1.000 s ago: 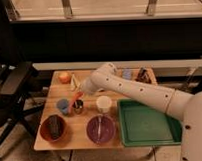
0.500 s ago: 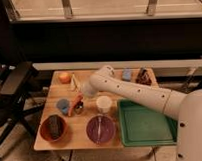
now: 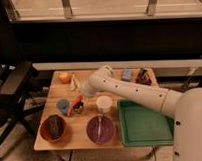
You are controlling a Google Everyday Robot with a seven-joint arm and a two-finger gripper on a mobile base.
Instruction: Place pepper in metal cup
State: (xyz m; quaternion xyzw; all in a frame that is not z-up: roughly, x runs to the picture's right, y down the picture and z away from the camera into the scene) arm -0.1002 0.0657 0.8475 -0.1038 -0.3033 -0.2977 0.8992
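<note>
The arm has barely moved over the last second, and the pepper [image 3: 75, 102] sits in a slanted position in the metal cup [image 3: 78, 108], just right of the blue cup [image 3: 63, 105] on the bench [image 3: 91, 140]. The end effector [image 3: 80, 97] is seen open at the pepper's upper end, directly above the metal cup. Release appears to be already done. No readable writing or brand can be made out.
</note>
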